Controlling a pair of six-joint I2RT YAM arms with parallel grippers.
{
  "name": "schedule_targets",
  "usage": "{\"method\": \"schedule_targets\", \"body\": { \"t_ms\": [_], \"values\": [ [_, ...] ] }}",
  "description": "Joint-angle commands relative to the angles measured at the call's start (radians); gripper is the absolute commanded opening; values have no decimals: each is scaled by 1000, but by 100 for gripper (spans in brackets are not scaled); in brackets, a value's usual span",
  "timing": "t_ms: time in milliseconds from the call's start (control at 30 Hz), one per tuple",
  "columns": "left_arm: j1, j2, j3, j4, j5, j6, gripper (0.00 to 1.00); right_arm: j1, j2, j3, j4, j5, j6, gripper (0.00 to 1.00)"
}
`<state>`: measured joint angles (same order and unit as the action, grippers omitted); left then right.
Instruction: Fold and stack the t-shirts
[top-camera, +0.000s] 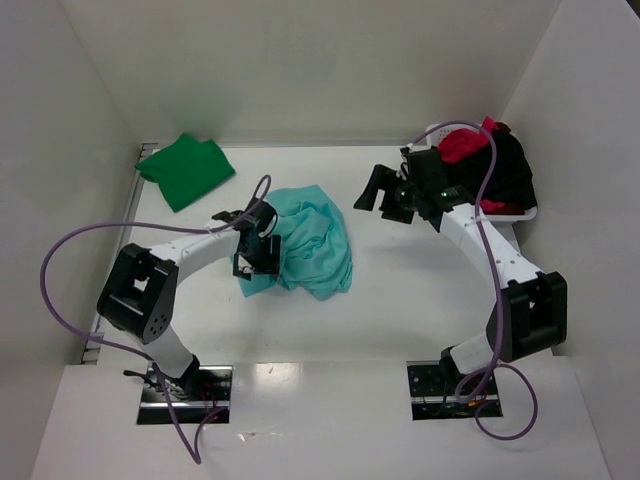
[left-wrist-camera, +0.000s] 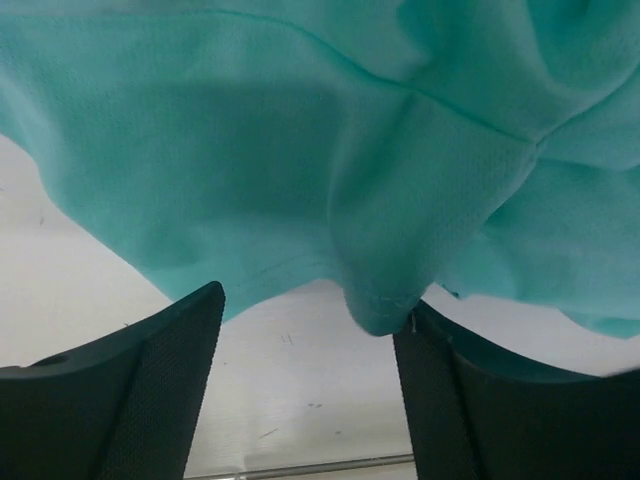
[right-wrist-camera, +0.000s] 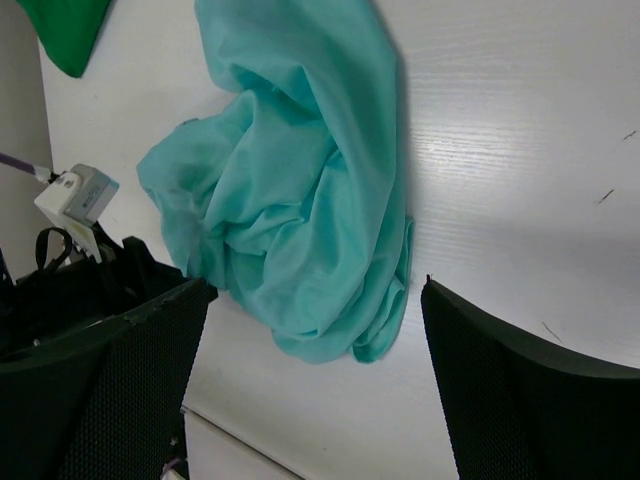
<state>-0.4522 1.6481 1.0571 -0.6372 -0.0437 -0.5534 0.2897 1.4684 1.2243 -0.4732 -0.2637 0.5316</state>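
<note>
Teal cotton, one item: teal t-shirt (top-camera: 315, 245), unfolded, lying in a crumpled heap on the table (top-camera: 430, 300), left of centre. The long axis of the heap runs roughly far to near, its near end slanting a little toward the right arm's side.

Left gripper (top-camera: 258, 258): at the heap's left edge, against the cloth or all but touching it. The left arm is bent low, elbow out to the left, gripper pointing nearly straight down. Its wrist view shows both fingers (left-wrist-camera: 130, 390) spread wide. A hemmed fold of the shirt hangs over the gap between them, and nothing is pinched (the fold's tip sits closer to one finger than the other).

Right gripper (top-camera: 380, 200): jaws likewise wide and empty, raised over bare table to the right and far side of the heap, apart from it. The right arm reaches up and inward, its camera looking down on the shirt.

Dark green t-shirt (top-camera: 185, 170): lying flat in a folded shape, far left corner.

Red t-shirt (top-camera: 462, 145) and black t-shirt (top-camera: 512, 170): bundled in the white basket (top-camera: 528, 212), far right.

Judgement: the left arm is the nearer. The shirt lies directly ahead of its fingers, so closing on that hem looks like the step in hand. Folding of this item is not yet begun.
</note>
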Motion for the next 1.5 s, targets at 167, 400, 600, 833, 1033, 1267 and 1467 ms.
{"method": "schedule_targets", "body": {
  "t_ms": [167, 400, 600, 833, 1033, 1267, 1467],
  "values": [
    [1, 49, 98, 51, -54, -8, 46, -1, -84, -48, 19, 15, 21, 92],
    [16, 84, 148, 105, -90, 36, 0, -1, -89, -40, 25, 15, 21, 92],
    [125, -35, 417, 20, -164, 148, 0, -1, -89, 2, 26, -8, 11, 92],
    [164, -91, 869, -62, -232, 289, 0, 64, -54, 85, 43, -67, -83, 95],
    [164, -76, 1023, -94, -193, 316, 0, 221, -3, 164, 56, -4, -94, 96],
    [164, -41, 1134, -113, -147, 316, 0, 369, 56, 241, 125, 57, -59, 99],
    [164, -20, 1247, -131, -145, 305, 0, 419, 139, 338, 175, 77, -39, 100]
  ]
}}
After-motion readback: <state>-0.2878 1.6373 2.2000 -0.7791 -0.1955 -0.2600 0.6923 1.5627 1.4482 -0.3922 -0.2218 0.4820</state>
